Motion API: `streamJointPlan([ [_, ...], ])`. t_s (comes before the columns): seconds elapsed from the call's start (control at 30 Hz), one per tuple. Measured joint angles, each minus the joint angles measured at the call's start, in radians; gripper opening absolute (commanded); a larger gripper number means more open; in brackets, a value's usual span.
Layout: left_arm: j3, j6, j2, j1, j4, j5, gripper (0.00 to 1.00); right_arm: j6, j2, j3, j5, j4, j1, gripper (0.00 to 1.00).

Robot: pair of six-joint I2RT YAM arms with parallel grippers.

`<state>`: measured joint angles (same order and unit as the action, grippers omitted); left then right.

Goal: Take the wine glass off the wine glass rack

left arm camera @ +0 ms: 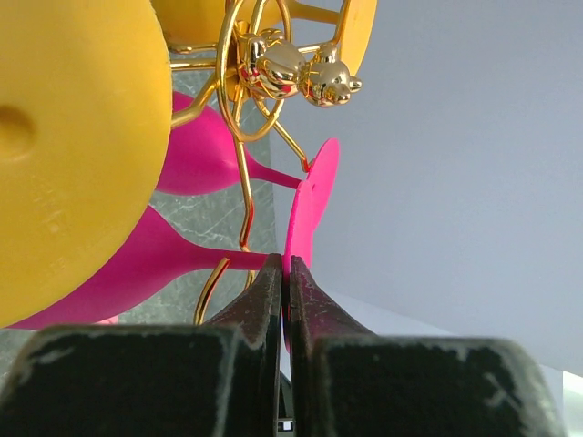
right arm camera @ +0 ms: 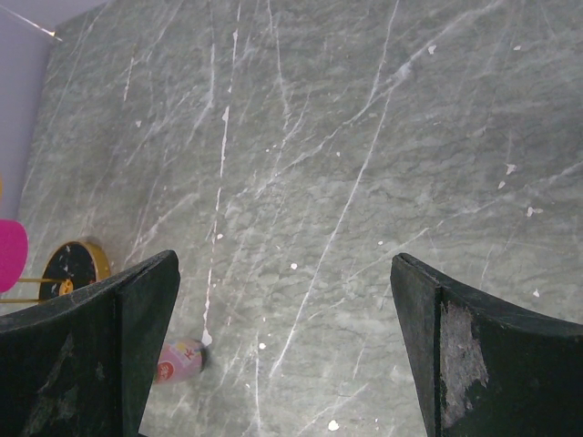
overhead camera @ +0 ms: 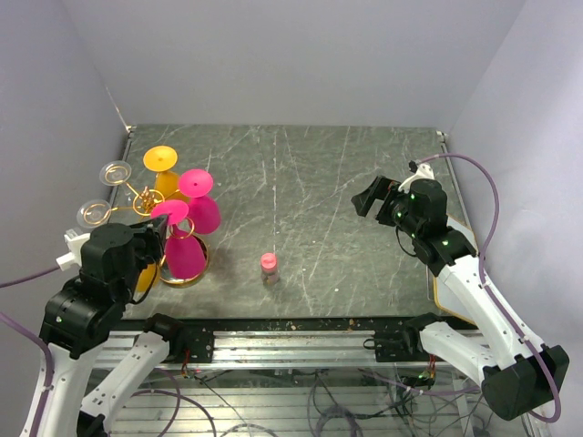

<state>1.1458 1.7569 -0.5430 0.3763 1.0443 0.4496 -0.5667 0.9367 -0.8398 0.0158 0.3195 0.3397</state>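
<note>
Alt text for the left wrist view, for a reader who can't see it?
The left gripper is shut on the edge of the round foot of a pink wine glass that hangs from the gold wine glass rack. A yellow wine glass fills the left of the view.

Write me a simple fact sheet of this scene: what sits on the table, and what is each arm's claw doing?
rack: gold wine glass rack, far left of table, glasses hanging upside down
left gripper: shut on foot of pink wine glass, not yet off the rack
right gripper: open, empty, over bare table
other glasses: yellow glasses, clear glasses, second pink glass
loose item: small pink-capped bottle, near middle
</note>
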Motion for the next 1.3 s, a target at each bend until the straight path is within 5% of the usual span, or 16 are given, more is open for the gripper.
streamJointPlan([
  [0.47,0.027,0.062,-0.037,0.0,0.069,0.066,0.07,0.003,0.0,0.0,0.0,0.0,0.0,1.0],
  [0.87,0.028,0.11,0.083,0.0,0.121,0.039,0.07,0.003,0.03,-0.011,-0.009,0.0,0.0,1.0],
  [1.3,0.028,0.024,0.211,0.0,0.17,-0.193,0.07,0.007,0.024,-0.043,-0.042,0.001,0.0,1.0],
])
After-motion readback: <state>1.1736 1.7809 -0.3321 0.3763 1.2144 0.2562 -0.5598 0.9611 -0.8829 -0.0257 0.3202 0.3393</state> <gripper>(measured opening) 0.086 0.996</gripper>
